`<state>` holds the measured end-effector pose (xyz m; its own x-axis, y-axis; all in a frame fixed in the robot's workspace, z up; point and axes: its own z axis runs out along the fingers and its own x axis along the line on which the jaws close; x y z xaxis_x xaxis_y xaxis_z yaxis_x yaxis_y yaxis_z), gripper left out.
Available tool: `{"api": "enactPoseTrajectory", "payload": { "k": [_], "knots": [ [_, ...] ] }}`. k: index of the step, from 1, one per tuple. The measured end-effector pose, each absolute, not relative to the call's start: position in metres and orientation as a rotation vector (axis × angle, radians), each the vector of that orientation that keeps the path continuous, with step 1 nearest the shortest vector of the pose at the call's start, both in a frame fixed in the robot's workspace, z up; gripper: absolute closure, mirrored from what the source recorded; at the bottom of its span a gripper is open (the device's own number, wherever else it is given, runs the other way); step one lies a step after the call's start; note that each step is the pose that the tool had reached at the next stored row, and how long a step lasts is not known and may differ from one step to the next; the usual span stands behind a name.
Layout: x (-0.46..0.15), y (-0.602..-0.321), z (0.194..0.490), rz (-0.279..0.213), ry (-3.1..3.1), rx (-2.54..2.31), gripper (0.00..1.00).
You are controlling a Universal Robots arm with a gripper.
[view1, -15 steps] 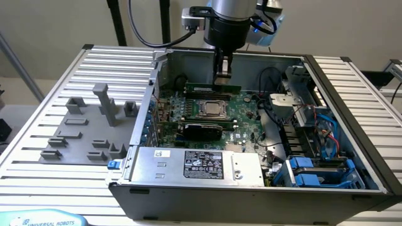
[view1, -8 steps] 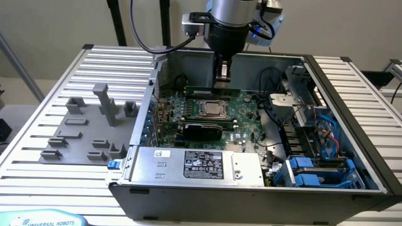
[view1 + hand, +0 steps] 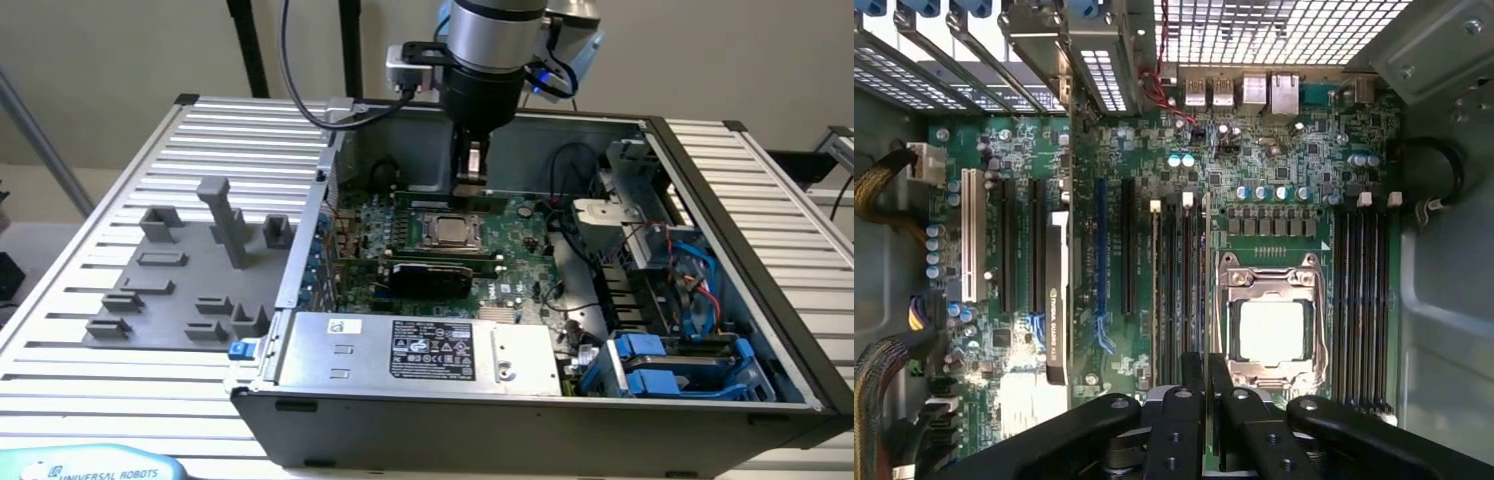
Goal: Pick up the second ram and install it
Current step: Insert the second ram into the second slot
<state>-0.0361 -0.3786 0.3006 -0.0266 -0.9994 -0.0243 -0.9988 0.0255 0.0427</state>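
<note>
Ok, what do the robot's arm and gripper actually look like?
The arm is a silver-grey cylinder ending in a black wrist section, with a blue cap at one side and black cables looping off it. The gripper is black, with jointed linkage fingers and round pins.

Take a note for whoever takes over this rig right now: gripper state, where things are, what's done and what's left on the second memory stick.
Gripper: shut, low inside the open computer case, above the green circuit board, beside the processor socket.
Memory stick: cannot tell whether one is pinched in the gripper.
Memory slots: long rows on both sides of the socket; the gripper hangs by one set.
Done: arm is at the board.
Left: second stick not visibly seated; check.
</note>
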Motion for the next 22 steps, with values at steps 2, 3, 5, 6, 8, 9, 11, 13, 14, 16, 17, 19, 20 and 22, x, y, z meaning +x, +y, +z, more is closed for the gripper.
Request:
{"api": "enactPoseTrajectory", "payload": {
  "k": [2,3,5,6,8,9,11,13,14,16,17,19,20,22],
  "knots": [
    [-0.036,-0.378,0.297,-0.075,-2.241,2.183,0.86],
    [-0.036,-0.378,0.295,-0.075,-2.241,2.183,0.86],
    [-0.036,-0.378,0.292,-0.075,-2.241,2.184,0.86],
    [-0.036,-0.378,0.29,-0.075,-2.241,2.184,0.86],
    [-0.036,-0.378,0.286,-0.076,-2.241,2.184,0.86],
    [-0.036,-0.378,0.284,-0.076,-2.241,2.183,0.86],
    [-0.036,-0.378,0.281,-0.076,-2.242,2.183,0.86],
    [-0.036,-0.378,0.277,-0.075,-2.243,2.182,0.86],
    [-0.036,-0.378,0.275,-0.076,-2.243,2.182,0.86],
    [-0.036,-0.378,0.271,-0.076,-2.243,2.182,0.86],
    [-0.036,-0.378,0.27,-0.075,-2.243,2.182,0.86],
    [-0.036,-0.378,0.266,-0.075,-2.243,2.182,0.86],
    [-0.036,-0.378,0.264,-0.075,-2.243,2.182,0.86],
    [-0.036,-0.378,0.261,-0.075,-2.243,2.182,0.86]
  ]
}}
